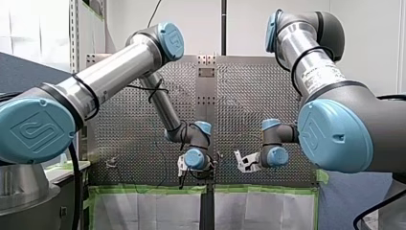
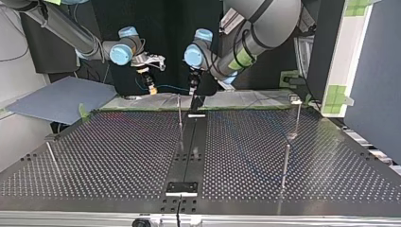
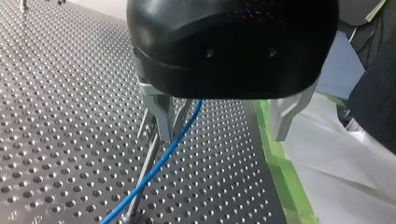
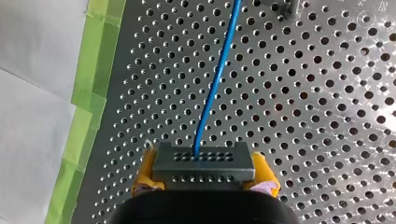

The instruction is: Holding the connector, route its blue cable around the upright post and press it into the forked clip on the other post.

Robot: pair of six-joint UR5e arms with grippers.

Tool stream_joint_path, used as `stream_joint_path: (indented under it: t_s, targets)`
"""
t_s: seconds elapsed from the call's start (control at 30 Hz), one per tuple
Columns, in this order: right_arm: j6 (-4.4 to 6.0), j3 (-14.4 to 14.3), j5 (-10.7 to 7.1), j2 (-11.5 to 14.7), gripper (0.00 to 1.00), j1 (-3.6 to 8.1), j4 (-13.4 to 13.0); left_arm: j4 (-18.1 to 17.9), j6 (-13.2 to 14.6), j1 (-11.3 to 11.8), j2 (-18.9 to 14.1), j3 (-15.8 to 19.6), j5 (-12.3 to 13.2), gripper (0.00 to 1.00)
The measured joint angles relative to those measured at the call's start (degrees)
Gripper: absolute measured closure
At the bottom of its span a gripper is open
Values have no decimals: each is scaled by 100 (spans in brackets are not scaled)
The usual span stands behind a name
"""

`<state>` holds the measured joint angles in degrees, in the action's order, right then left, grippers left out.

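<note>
Trailing blue cable (image 4: pixel 215 84), grey connector (image 4: pixel 204 163)

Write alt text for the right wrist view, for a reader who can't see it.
My right gripper, yellow-padded, is shut on a dark connector, whose blue cable runs straight ahead over the perforated table toward the foot of a metal post. Green tape and white sheeting edge the table beside the gripper.
</note>
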<state>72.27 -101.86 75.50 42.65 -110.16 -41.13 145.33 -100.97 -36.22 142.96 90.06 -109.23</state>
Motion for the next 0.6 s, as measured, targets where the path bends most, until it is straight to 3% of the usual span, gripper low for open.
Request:
stream_joint_path:
  t_s: [0.3,0.6]
  targets:
    - [-2,1,-45,0,100,-1,-10,-28,-66,106,30,-224,-11,0]
    - [-5,2,-63,2,100,7,-16,33,-152,146,40,-259,-357,0]
